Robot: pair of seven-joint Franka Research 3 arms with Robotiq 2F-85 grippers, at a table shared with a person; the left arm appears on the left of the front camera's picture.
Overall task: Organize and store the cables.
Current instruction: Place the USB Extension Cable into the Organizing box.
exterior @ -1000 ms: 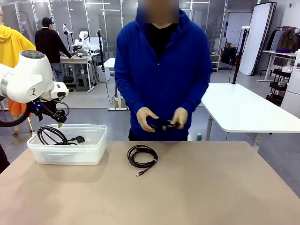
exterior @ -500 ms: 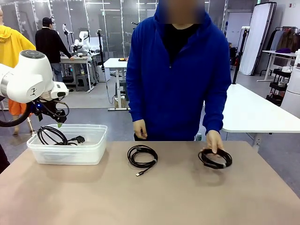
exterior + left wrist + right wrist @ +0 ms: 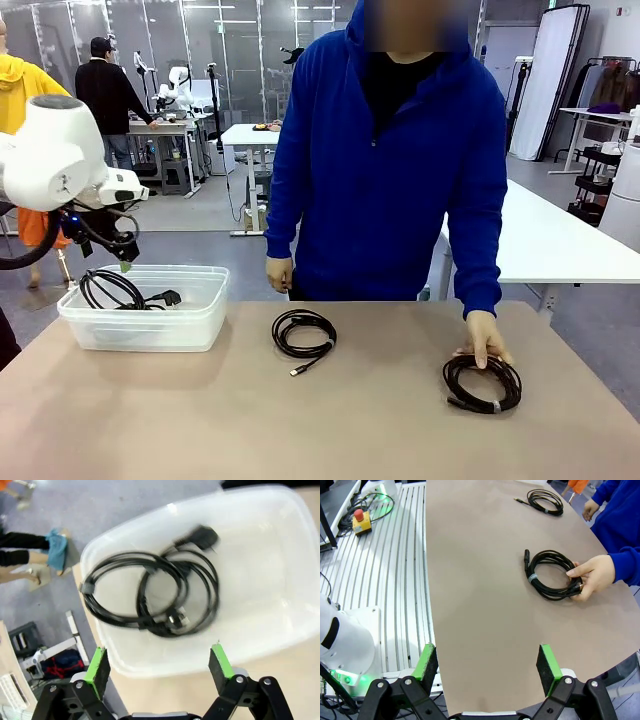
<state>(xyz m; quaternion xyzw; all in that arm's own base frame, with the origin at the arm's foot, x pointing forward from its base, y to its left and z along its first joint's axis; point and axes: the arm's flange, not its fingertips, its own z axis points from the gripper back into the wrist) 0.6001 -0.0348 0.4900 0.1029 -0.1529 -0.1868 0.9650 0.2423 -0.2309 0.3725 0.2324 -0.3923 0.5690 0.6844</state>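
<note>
Spread wide and empty: below the jaws of the left gripper [image 3: 157,652], a coil of thin black cable [image 3: 172,621] inside a clear plastic tub [image 3: 280,580]; well ahead of the right gripper [image 3: 487,652], a second black coil [image 3: 532,576] on the tan tabletop [image 3: 480,590], touched by a person's hand [image 3: 592,575], a third coil [image 3: 545,509] beyond.

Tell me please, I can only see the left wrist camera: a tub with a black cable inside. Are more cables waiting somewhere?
Observer: Yes. In the front view a coiled cable lies on the table, right of the tub.
Operator: Just that one?
Observer: No, a second coil lies farther right, and the person's hand touches it.
Operator: Is my other arm holding something?
Observer: No, the right end effector is open and empty.
</note>
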